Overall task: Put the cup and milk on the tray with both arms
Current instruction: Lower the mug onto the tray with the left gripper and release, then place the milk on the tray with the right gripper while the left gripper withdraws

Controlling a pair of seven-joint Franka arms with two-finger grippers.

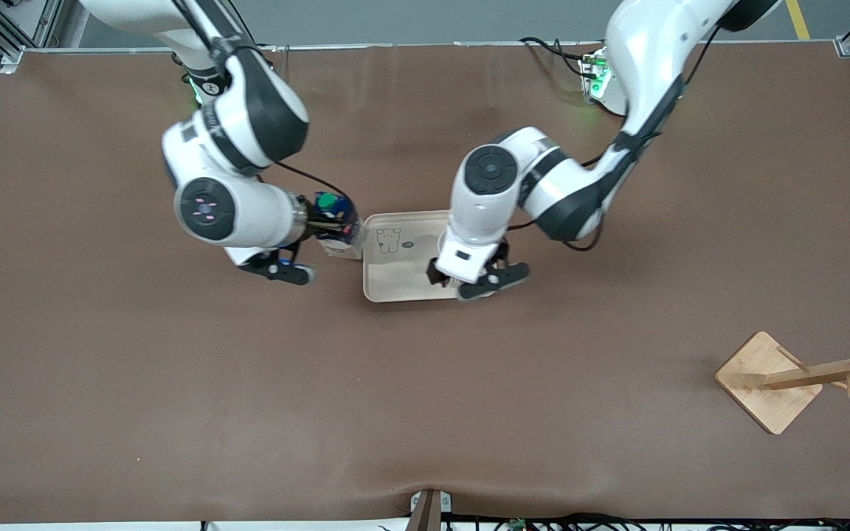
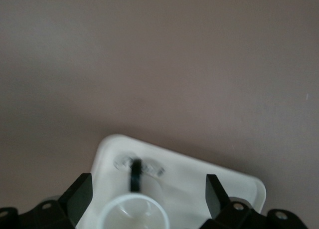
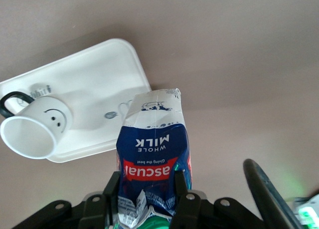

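Right gripper: clamped on the milk, one black finger on each side of the carton near its cap end; in the front view it holds the carton well above the table, beside the tray's edge toward the right arm's end.
Milk: dark-blue carton with a green round cap, a red band and a pale lower part; only the right wrist view makes the white "MILK" lettering readable, while the front view mostly shows the cap and blue top.
Left gripper: fingers spread wide, one on each side of the cup without touching it; it hangs over the tray's end toward the left arm.
Cup: small white mug standing on the tray right under the left gripper, rim up, black handle pointing away from the wrist; the front view hides it under the arm, and only the right wrist view shows its black smiley face.
Tray: flat, cream, smooth, with rounded corners and a low raised rim; a small bear drawing sits at the end nearest the milk.
Table: matte brown covering, faintly wrinkled.
Wooden rack: square base with pegs, well apart from both grippers.
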